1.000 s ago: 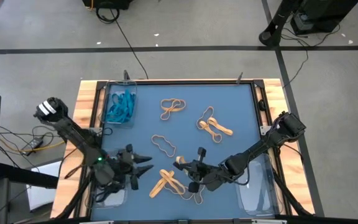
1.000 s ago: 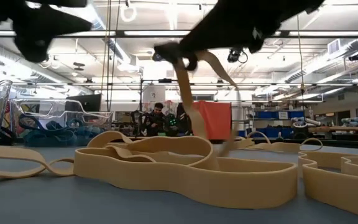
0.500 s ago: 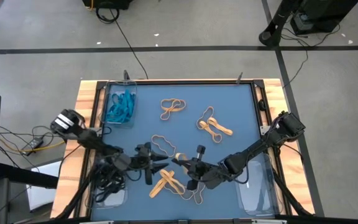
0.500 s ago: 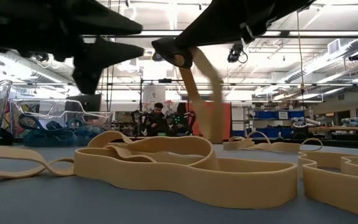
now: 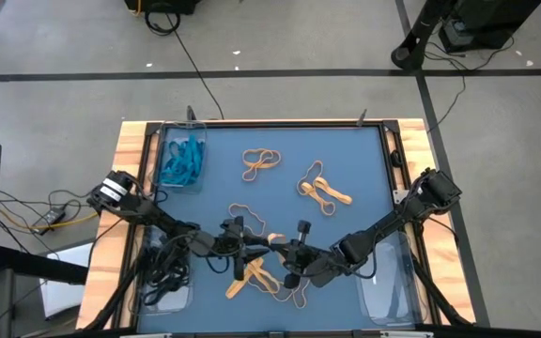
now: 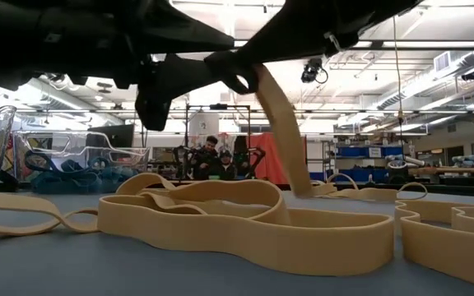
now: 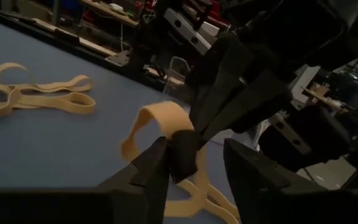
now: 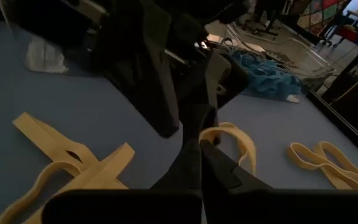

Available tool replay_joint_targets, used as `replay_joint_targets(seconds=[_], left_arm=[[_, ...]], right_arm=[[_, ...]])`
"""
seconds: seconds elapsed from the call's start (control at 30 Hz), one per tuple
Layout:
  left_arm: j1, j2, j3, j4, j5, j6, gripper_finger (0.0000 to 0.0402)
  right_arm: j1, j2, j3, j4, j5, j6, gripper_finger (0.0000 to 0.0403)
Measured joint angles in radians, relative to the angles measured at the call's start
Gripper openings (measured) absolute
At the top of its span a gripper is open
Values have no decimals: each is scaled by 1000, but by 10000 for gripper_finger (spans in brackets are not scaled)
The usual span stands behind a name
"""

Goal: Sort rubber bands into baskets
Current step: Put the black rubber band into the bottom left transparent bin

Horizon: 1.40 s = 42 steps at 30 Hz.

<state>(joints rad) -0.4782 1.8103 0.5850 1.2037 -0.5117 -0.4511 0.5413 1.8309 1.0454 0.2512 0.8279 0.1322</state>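
Observation:
My right gripper [image 5: 274, 246] is shut on a tan rubber band [image 6: 280, 123] and holds it above the blue mat. My left gripper [image 7: 197, 168] is open and level. Its fingers stand on either side of the held band and of the right gripper's tips. More tan rubber bands lie flat on the mat [image 5: 261, 161] [image 5: 322, 188] [image 5: 255, 276]. A far-left basket [image 5: 181, 160] holds teal bands and a near-left basket [image 5: 162, 280] holds black ones. A clear basket [image 5: 388, 286] stands near right. My right gripper pinches the tan band's upper end [image 8: 211, 134] between its two fingertips, coming level from the table's right side. The band hangs below as a slack loop [image 6: 290, 156]. The near pile hides whether its lower end reaches the mat. My left gripper: one finger [image 7: 160, 163] stands close beside the band, and I cannot tell whether it touches.
A thin tan loop [image 5: 247, 218] lies just far of the two grippers. The wooden table frame [image 5: 125, 160] borders the mat. In the low view a pile of tan bands [image 6: 245, 222] fills the foreground. People sit far back in the room [image 6: 220, 160].
My left gripper has moved toward the table's right edge and a little down, up to my right gripper, and its fingers now bracket the held band. My right gripper has stayed in place, and the hanging band has swung below it.

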Motion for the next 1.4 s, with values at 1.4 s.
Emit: replay_joint_targets(seconds=[1.4], left_arm=[[-431,-768,0,-1546,-122,-691,3]], right_arm=[[-50,1,-138,-178,-92,469,48]])
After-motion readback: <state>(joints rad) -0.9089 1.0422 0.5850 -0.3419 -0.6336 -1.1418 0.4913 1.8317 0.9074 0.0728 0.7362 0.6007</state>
